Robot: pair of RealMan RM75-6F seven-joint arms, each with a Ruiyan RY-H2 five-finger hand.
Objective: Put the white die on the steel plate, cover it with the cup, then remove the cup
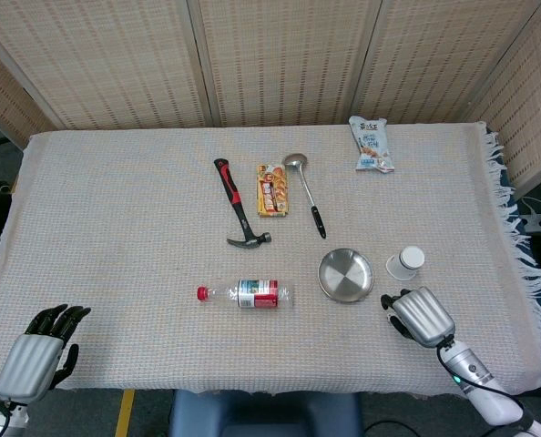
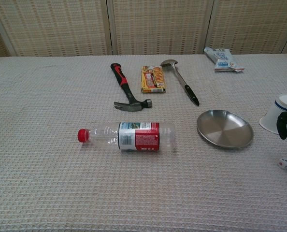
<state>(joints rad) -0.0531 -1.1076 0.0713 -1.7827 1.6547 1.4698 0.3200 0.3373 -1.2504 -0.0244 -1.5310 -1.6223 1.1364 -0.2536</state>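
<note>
Head view looks down; chest view low, nearer.

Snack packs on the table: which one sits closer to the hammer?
The orange pack, lying just right of the hammer, between it and the ladle. The white-and-blue pack lies far off near the table's back right corner.

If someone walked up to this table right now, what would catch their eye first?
Probably the clear plastic bottle with the red cap lying on its side mid-table, and the shiny steel plate to its right. Then the right hand hovering at the near right edge by the tiny white die, with the white cup upside down just behind.
</note>
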